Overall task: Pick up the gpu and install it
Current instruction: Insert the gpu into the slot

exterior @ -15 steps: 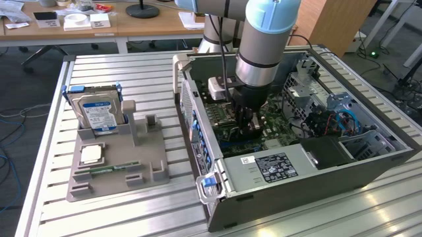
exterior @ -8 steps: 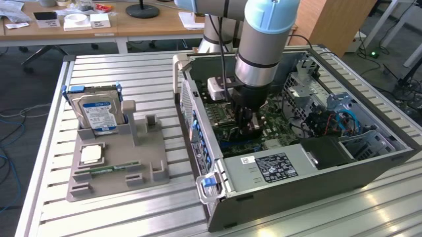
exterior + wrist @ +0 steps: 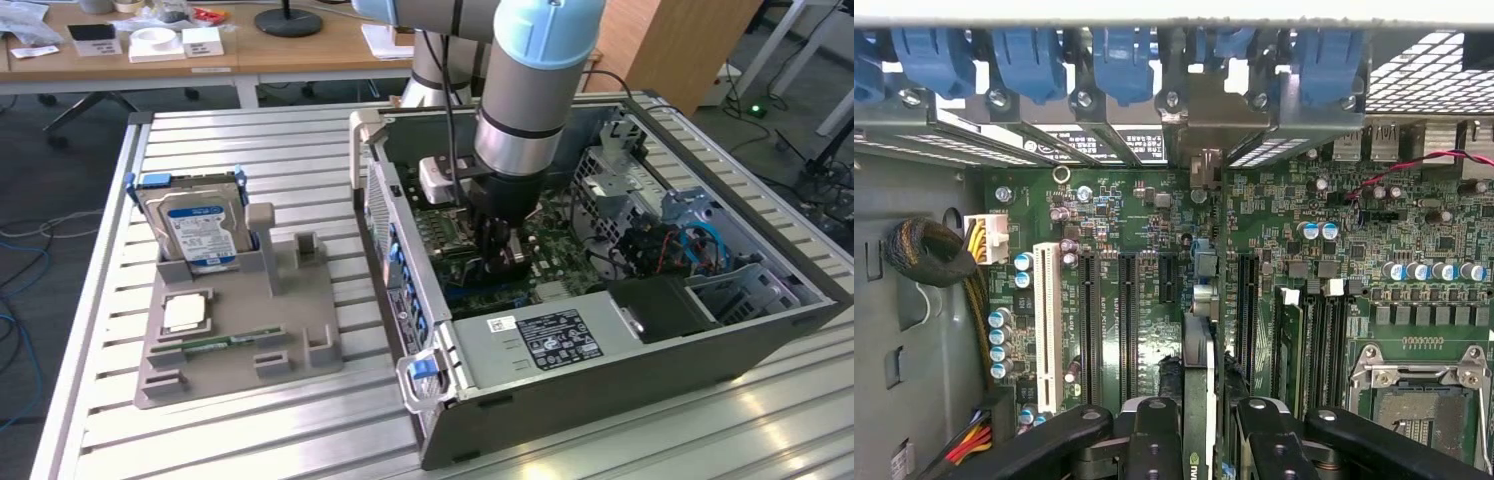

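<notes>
A: Where had things got to? Start with the big pieces.

B: The open computer case [image 3: 627, 330] lay on the table [image 3: 214, 140], and the arm had reached down into it, so the tool [image 3: 501, 262] hung right over the motherboard [image 3: 1154, 250]. Off to the side of the tool, outside the case, the grey holder [image 3: 240, 340] carried the hard drive [image 3: 194, 232]; no card stood in it.

A: And the gpu?

B: Clamped in the tool. In the wrist view the gpu [image 3: 1199, 390] ran edge-on between the fingers [image 3: 1154, 440], which pressed it from both sides. Its bracket end pointed toward the blue latches [image 3: 1034, 55] ahead of the tool.

A: Seated, then?

B: I judged not. The pick-up was done; the card sat just above the expansion slots [image 3: 1126, 310], roughly in line with one, but I couldn't tell whether it touched. Pressing it home remained.
</notes>
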You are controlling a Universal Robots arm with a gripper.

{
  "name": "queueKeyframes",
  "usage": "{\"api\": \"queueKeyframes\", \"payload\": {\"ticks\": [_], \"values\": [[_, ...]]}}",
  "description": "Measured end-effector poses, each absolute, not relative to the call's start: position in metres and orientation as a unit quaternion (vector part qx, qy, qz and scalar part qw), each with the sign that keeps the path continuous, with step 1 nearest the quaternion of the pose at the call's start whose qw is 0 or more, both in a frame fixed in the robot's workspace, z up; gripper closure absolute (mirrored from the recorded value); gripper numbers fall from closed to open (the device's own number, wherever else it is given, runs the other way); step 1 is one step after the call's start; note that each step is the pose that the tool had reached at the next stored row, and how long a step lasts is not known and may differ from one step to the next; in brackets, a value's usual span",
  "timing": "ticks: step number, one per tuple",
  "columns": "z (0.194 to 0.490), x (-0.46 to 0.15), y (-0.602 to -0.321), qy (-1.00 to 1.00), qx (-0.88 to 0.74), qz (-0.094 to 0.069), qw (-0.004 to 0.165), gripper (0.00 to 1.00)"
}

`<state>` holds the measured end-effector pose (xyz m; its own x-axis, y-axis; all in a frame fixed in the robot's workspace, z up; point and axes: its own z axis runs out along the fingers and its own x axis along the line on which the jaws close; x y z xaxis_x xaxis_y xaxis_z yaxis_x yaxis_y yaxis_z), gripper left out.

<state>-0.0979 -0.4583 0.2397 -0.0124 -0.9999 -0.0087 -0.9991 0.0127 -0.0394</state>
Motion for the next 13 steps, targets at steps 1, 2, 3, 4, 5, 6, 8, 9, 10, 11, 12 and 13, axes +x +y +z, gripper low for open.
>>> {"api": "queueKeyframes", "payload": {"ticks": [1,2,3,4,5,6,8,9,10,11,12,13], "values": [[0.2397,-0.0979,-0.4583,0.711,-0.703,-0.011,0.017,0.74],[0.2397,-0.0979,-0.4583,0.711,-0.703,-0.011,0.017,0.74],[0.2397,-0.0979,-0.4583,0.711,-0.702,-0.011,0.017,0.74],[0.2397,-0.0979,-0.4583,0.711,-0.702,-0.011,0.017,0.74],[0.2397,-0.0979,-0.4583,0.711,-0.702,-0.011,0.017,0.74],[0.2397,-0.0979,-0.4583,0.711,-0.702,-0.011,0.017,0.74],[0.2397,-0.0979,-0.4583,0.711,-0.702,-0.011,0.017,0.74],[0.2397,-0.0979,-0.4583,0.711,-0.702,-0.011,0.017,0.74],[0.2397,-0.098,-0.4583,0.711,-0.703,-0.011,0.017,0.74],[0.2393,-0.0983,-0.4582,0.712,-0.702,-0.011,0.017,0.73],[0.2394,-0.0982,-0.4582,0.712,-0.702,-0.011,0.017,0.67],[0.2396,-0.0981,-0.4582,0.712,-0.702,-0.011,0.017,0.67]]}}
